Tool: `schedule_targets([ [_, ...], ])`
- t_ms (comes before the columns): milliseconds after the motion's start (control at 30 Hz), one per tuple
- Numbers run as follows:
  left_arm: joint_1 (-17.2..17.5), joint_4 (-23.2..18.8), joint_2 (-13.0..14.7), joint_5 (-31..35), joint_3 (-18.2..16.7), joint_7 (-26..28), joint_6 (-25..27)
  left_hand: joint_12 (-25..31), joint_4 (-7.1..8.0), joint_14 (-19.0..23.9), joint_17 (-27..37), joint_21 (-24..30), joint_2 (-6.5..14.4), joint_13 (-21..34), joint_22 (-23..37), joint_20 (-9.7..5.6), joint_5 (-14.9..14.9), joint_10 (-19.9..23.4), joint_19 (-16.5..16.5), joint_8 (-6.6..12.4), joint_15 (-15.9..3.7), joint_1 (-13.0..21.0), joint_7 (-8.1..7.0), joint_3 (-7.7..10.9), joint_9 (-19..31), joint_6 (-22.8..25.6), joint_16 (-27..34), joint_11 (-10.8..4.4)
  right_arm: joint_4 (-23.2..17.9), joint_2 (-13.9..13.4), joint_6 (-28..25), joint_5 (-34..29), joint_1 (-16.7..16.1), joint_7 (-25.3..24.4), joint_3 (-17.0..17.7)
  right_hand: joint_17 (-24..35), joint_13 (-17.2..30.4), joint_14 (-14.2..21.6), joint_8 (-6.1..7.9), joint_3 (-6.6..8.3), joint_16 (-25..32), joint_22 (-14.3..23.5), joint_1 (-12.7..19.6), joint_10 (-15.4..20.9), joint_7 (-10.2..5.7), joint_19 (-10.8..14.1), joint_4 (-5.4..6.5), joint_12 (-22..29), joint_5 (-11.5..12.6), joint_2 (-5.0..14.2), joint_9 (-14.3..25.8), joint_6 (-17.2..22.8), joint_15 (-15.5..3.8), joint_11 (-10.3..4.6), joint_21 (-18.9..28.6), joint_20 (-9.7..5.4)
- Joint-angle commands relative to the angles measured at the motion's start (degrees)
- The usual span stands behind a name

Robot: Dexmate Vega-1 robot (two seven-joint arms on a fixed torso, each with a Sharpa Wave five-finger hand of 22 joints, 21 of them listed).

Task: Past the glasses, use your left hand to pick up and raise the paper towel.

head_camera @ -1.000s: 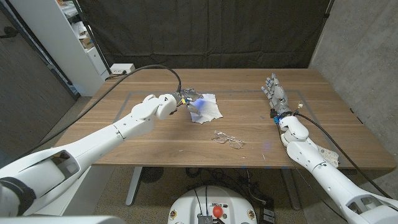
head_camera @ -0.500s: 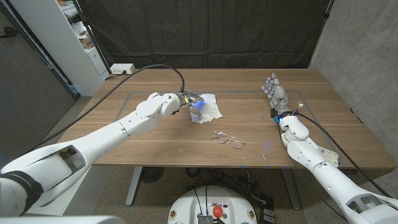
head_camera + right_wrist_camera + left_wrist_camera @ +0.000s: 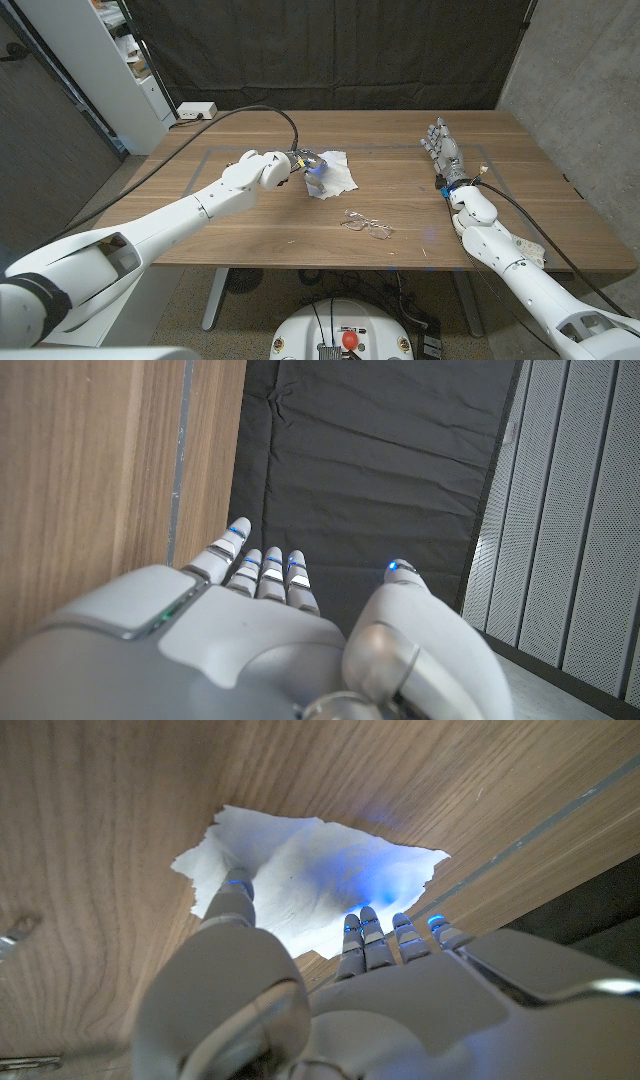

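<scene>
A white paper towel (image 3: 334, 175) lies crumpled on the wooden table, past the glasses (image 3: 366, 224). My left hand (image 3: 306, 162) hovers at the towel's left edge with fingers spread, holding nothing. In the left wrist view the towel (image 3: 310, 875) lies just beyond the fingertips (image 3: 236, 885), lit blue by them; I cannot tell whether they touch it. My right hand (image 3: 441, 146) is held above the table's right side, fingers straight and apart, empty. The right wrist view shows that hand (image 3: 270, 630) beside the table edge.
A white power strip (image 3: 196, 110) lies at the back left corner; a separate black cable (image 3: 255, 108) arcs along my left arm to its wrist. White shelving (image 3: 120, 60) stands off the table's left. A thin line (image 3: 400, 149) frames the work area.
My left hand has crept slightly right, closer over the towel's left edge. The towel, glasses and right hand have not moved.
</scene>
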Motion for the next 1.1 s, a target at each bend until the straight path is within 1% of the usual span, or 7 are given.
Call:
schedule_targets([
  [33, 0.69, -0.3, -0.1, 0.46, 0.54, 0.67, 0.82, 0.96, -0.16, 1.54, 0.11, 0.56, 0.45, 0.2, 0.22, 0.3, 0.7, 2.03, 0.35, 0.88, -0.67, 1.37, -0.59, -0.26, 0.13, 2.06, 0.65, -0.41, -1.12, -0.43, -0.21, -0.02, -0.66, -0.25, 0.14, 0.08, 0.2, 0.09, -0.23, -0.16, 0.33, 0.27, 0.44, 0.39, 0.29, 0.45, -0.06, -0.11, 0.12, 0.28, 0.13, 0.48, 0.4, -0.14, -0.2, 0.11],
  [100, 0.69, -0.21, -0.17, 0.52, 0.63, 0.64, 0.93, 1.41, -0.23, 2.54, 0.09, 0.69, 0.65, 0.2, 0.21, 0.0, 0.9, 3.41, 0.78, 1.16, -1.06, 1.84, -0.68, -0.23, 0.14, 3.24, 0.85, -0.66, -1.21, -0.44, -0.17, -0.05, -0.73, -0.34, 0.16, 0.08, 0.2, 0.1, -0.23, -0.17, 0.33, 0.27, 0.43, 0.39, 0.28, 0.43, -0.07, -0.11, 0.12, 0.27, 0.13, 0.47, 0.38, -0.15, -0.21, 0.11],
  [167, 0.7, -0.11, -0.25, 0.46, 0.66, 0.62, 1.01, 1.68, -0.3, 3.76, 0.06, 0.85, 0.93, 0.18, 0.21, -1.31, 1.13, 4.53, 1.45, 1.46, -1.35, 2.5, -1.04, -0.24, 0.15, 4.78, 0.98, -0.94, -1.26, -0.46, -0.18, -0.07, -0.76, -0.39, 0.18, 0.08, 0.21, 0.11, -0.22, -0.19, 0.33, 0.27, 0.43, 0.49, 0.16, 0.42, -0.07, -0.07, 0.12, 0.28, 0.13, 0.49, 0.39, -0.01, -0.21, 0.12],
  [400, 0.71, 0.25, -0.43, 0.25, 0.82, 0.75, 1.06, 1.84, -0.34, 4.79, 0.03, 1.06, 1.15, 0.16, 0.2, -3.15, 1.28, 5.43, 2.31, 1.46, -1.56, 3.05, -0.9, -0.29, 0.16, 5.64, 1.04, -0.85, -1.04, -0.33, -0.18, 0.03, -0.65, -0.39, 0.2, 0.1, 0.21, 0.12, -0.21, -0.24, 0.34, 0.27, 0.39, 0.52, 0.21, 0.37, -0.08, -0.07, 0.11, 0.29, 0.13, 0.54, 0.39, -0.04, -0.24, 0.19],
  [500, 0.58, 0.57, -0.59, 0.18, 0.94, 0.68, 1.1, 2.03, -0.41, 5.67, 0.02, 1.32, 1.35, 0.16, 0.19, -3.39, 1.38, 6.24, 3.27, 1.54, -1.64, 3.5, -0.85, -0.25, 0.17, 6.34, 1.16, -1.07, -0.72, -0.24, -0.23, 0.05, -0.42, -0.28, 0.14, 0.11, 0.21, 0.13, -0.2, -0.25, 0.35, 0.27, 0.38, 0.6, 0.2, 0.38, -0.09, -0.04, 0.11, 0.3, 0.13, 0.57, 0.38, -0.02, -0.23, 0.26],
  [733, -0.05, 1.91, -1.42, -0.62, 1.43, -0.04, 1.09, 2.63, -0.66, 10.27, -0.03, 2.73, 1.76, 0.1, 0.18, -3.8, 1.6, 9.63, 9.24, 1.97, -2.89, 5.54, -1.0, -0.4, 0.2, 10.16, 1.66, -1.95, -0.22, -0.1, -0.35, 0.13, -0.08, -0.1, 0.06, 0.12, 0.21, 0.24, -0.18, -0.29, 0.39, 0.28, 0.36, 0.62, 0.15, 0.34, -0.1, -0.04, 0.11, 0.3, 0.13, 0.62, 0.37, 0.0, -0.25, 0.33],
  [1100, -1.26, 3.34, -2.3, -1.32, 2.41, -1.37, 1.42, 3.24, -0.88, 15.52, -0.06, 3.99, 2.28, 0.08, 0.22, -3.33, 1.36, 13.96, 16.0, 2.28, -3.92, 8.13, -1.45, -0.63, 0.26, 14.43, 2.01, -2.69, 0.45, 0.07, -0.25, 0.2, 0.19, 0.08, 0.06, 0.14, 0.22, 0.27, -0.14, -0.35, 0.4, 0.28, 0.31, 0.64, 0.07, 0.34, -0.1, -0.04, 0.1, 0.33, 0.13, 0.75, 0.37, -0.03, -0.25, 0.42],
])
